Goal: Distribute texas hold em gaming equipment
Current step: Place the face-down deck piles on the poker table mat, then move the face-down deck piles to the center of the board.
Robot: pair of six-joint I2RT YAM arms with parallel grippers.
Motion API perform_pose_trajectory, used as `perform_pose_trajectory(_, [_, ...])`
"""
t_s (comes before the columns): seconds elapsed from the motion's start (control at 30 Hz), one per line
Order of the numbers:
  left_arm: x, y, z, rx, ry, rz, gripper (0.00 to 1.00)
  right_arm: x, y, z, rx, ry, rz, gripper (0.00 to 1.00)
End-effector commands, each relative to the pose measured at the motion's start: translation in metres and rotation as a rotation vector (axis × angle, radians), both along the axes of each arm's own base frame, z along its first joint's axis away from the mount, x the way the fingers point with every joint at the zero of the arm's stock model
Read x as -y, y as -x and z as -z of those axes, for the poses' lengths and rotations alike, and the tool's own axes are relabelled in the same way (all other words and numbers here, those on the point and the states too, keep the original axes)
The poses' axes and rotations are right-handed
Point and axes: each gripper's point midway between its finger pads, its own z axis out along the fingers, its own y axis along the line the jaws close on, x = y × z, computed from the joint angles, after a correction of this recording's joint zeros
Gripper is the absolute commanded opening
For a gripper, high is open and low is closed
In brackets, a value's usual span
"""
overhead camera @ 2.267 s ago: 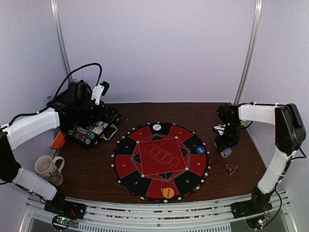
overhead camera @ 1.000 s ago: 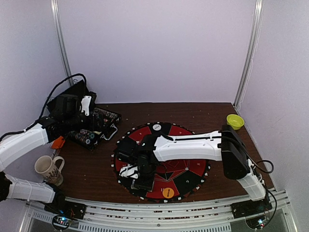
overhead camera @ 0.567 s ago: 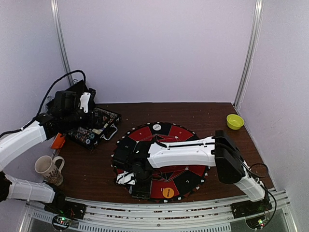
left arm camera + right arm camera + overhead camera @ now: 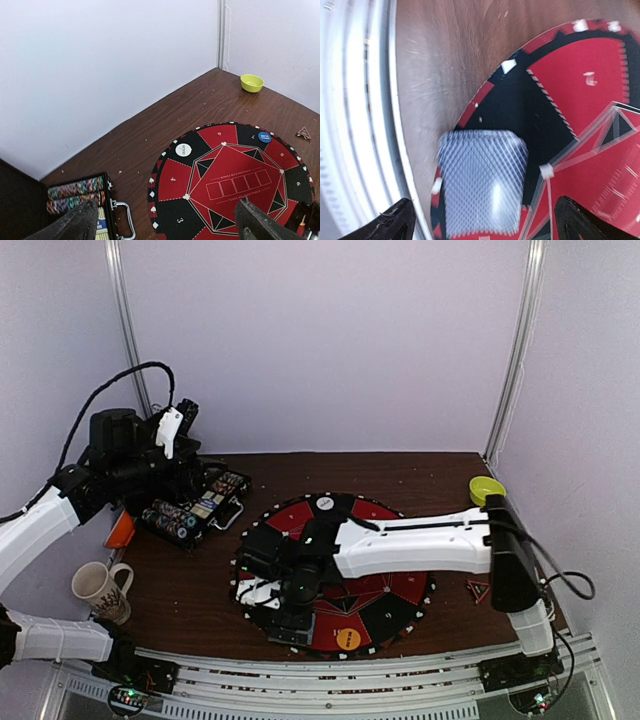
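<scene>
A grey-blue deck of cards lies flat on the near-left rim of the round red and black poker mat (image 4: 375, 515). My right gripper (image 4: 486, 200) hovers just over it, open, with a finger on each side and not touching it. The right arm reaches across the mat (image 4: 580, 100) from the right. My left gripper (image 4: 166, 205) is open and empty, raised high at the left above the black case of poker chips (image 4: 195, 510). On the mat sit a white dealer button (image 4: 183, 149), a blue button (image 4: 264, 136) and an orange button (image 4: 349, 638).
A white mug (image 4: 100, 590) stands at the near left, with an orange object (image 4: 120, 530) beside the case. A yellow bowl (image 4: 487, 490) sits at the far right. A small dark triangle (image 4: 478, 588) lies right of the mat. A metal rail (image 4: 365, 125) runs along the table's near edge.
The right arm swung from the right side across to the mat's near-left rim and opened its jaws, leaving the deck lying there. The left arm lifted up and back from the case.
</scene>
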Motion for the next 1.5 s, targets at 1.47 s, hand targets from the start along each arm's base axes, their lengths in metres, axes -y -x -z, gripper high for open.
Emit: perform_pose_trajectory(1.47, [0.147, 0.177, 0.278, -0.257, -0.832, 0.902, 0.98, 0.172, -0.064, -0.020, -0.124, -0.389, 0.754, 1.00])
